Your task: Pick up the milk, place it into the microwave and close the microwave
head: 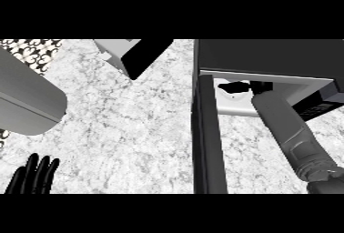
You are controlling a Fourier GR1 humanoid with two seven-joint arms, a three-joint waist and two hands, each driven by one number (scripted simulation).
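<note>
The right hand (236,86) reaches inside the open microwave (269,57); whether its fingers clasp the milk cannot be told, the milk being hidden. A carton likely handles light and stiff, best taken around its sides. The left hand (33,175) rests with straight fingers at the lower left.

A kitchen is shown: a white speckled marble counter (134,118) is seen, with a dark open-doored microwave (269,57) set upon it.

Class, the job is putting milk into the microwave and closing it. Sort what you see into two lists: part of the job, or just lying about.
Part of the job:
dark boxy microwave
its open dark door
black right hand, reaching inside the microwave

Just lying about:
grey rounded appliance
white-and-black box
black left hand, resting

The milk isn't visible.
</note>
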